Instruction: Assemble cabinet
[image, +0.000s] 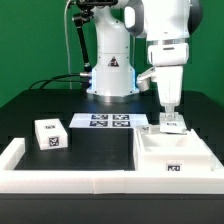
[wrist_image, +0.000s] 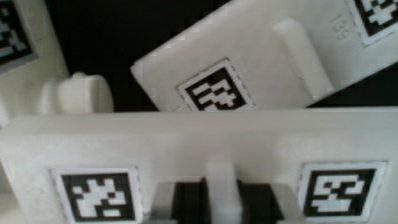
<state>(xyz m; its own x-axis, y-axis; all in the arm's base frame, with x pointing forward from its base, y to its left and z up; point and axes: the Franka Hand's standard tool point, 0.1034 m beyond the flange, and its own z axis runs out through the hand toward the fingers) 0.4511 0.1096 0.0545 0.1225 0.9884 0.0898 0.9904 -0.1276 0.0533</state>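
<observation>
The white cabinet body (image: 172, 158) lies at the exterior view's right, open side up, with a tag on its front wall. My gripper (image: 172, 118) reaches straight down at the body's far edge. It is shut on the raised ridge of a white tagged panel (image: 173, 127) that lies roughly flat there. In the wrist view my black fingers (wrist_image: 185, 202) clamp a thin white ridge on that panel (wrist_image: 196, 150), which carries two tags. My gripper (wrist_image: 217, 202) is centred between the tags. Beyond it lies a tilted white tagged piece (wrist_image: 222, 85).
A small white tagged block (image: 50, 134) sits at the exterior view's left. The marker board (image: 108, 121) lies in front of the robot base (image: 110, 75). A low white rim (image: 70, 180) edges the table's front. A rounded white part (wrist_image: 71, 95) shows in the wrist view.
</observation>
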